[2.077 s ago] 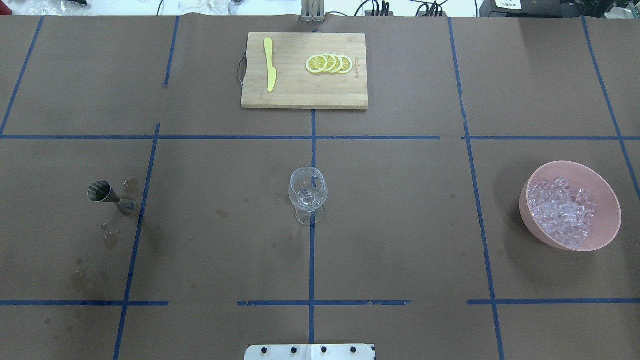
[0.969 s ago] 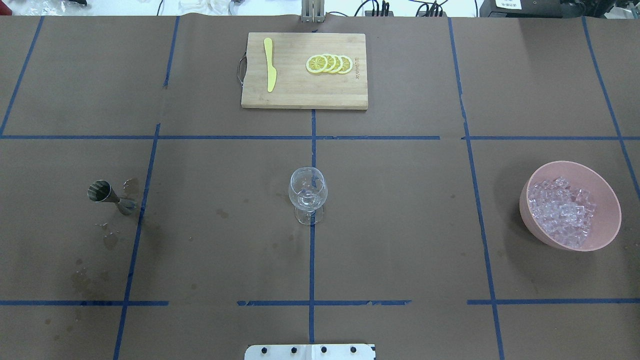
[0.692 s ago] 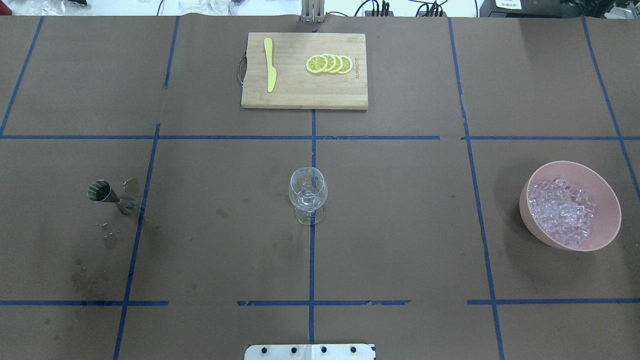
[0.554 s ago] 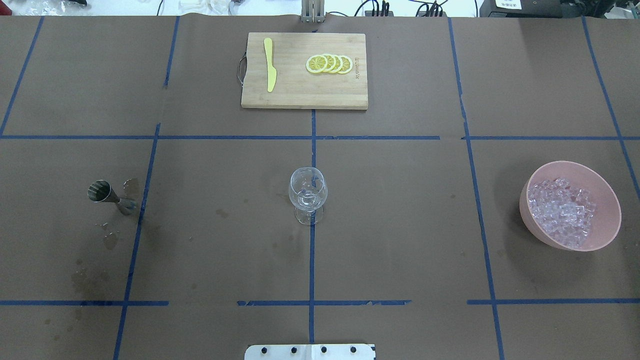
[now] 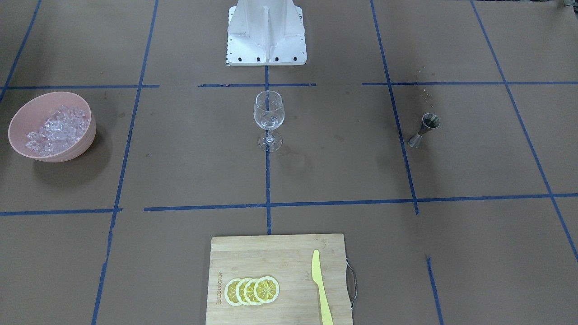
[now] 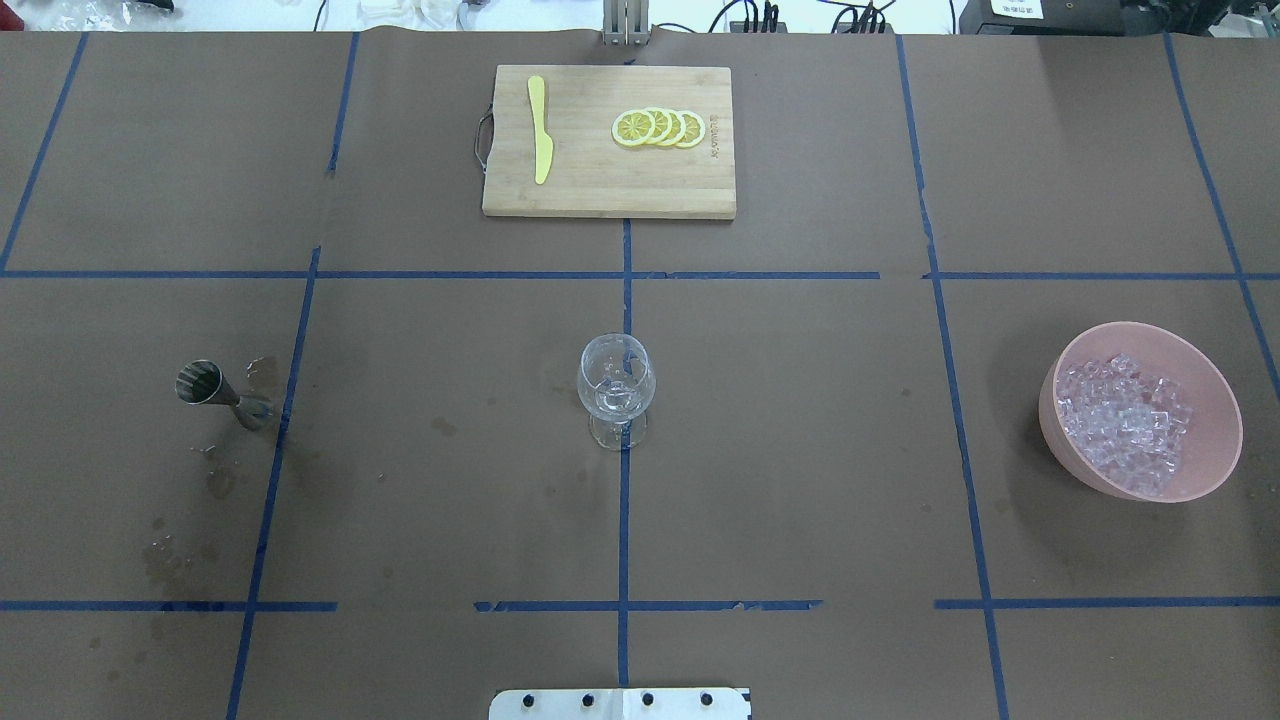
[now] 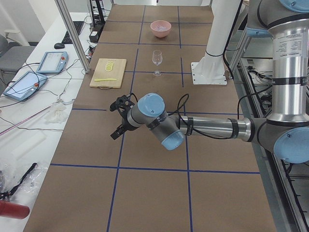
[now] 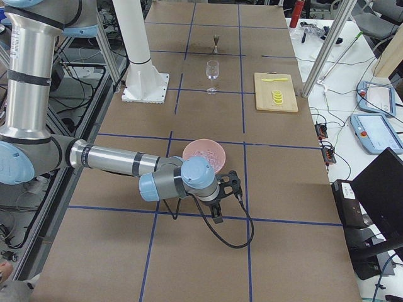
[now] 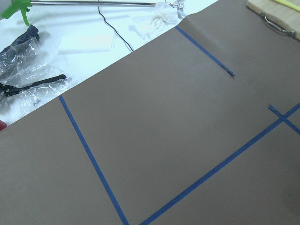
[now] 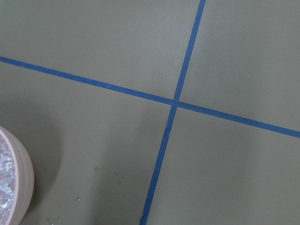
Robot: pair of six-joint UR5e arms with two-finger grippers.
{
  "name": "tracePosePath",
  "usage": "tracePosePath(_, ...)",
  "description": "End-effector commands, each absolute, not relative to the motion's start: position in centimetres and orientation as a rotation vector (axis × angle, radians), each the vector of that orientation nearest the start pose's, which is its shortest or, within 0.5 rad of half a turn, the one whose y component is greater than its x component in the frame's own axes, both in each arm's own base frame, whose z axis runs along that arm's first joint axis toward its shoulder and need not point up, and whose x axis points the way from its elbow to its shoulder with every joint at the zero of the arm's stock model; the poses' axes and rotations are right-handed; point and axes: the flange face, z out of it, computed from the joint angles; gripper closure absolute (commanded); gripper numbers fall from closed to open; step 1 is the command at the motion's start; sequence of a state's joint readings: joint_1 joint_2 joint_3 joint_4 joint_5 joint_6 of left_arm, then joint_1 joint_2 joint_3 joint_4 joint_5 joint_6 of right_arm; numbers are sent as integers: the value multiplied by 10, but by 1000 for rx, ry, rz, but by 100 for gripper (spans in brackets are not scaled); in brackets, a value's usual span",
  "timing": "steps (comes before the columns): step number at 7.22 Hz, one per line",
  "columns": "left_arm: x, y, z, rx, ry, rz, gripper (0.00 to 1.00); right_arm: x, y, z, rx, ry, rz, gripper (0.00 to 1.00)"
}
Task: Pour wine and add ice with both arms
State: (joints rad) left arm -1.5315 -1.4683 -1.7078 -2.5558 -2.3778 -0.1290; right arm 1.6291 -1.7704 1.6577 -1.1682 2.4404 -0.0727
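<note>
A clear wine glass stands upright at the table's middle, and I see no wine in any view. A steel jigger stands on the left side. The ice is heaped in a pink bowl on the right. My left gripper hovers over bare paper far beyond the jigger. My right gripper hangs just beside the bowl, whose rim shows in the right wrist view. Both grippers show only in the side views, and both are open.
A wooden cutting board at the far middle carries lemon slices and a yellow knife. The white pedestal base stands on the robot's side. Wet stains mark the paper near the jigger.
</note>
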Motion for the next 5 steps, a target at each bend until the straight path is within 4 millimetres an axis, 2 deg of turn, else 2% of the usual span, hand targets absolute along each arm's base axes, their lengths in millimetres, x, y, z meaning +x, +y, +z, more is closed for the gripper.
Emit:
tracePosePath(1, 20, -452, 493, 925, 969, 268, 0, 82, -419, 648, 348, -844, -105, 0)
tracePosePath(2, 58, -449, 475, 978, 993, 188, 0, 82, -419, 646, 384, -840, -119, 0)
tracePosePath(3, 91, -437, 471, 1003, 1003, 101, 0, 82, -418, 647, 385, -841, -120, 0)
tracePosePath(4, 115, -421, 465, 1050, 968, 40, 0, 82, -416, 648, 383, -841, -119, 0)
tracePosePath(5, 127, -398, 465, 1103, 950, -11, 0, 82, -416, 649, 381, -842, -118, 0)
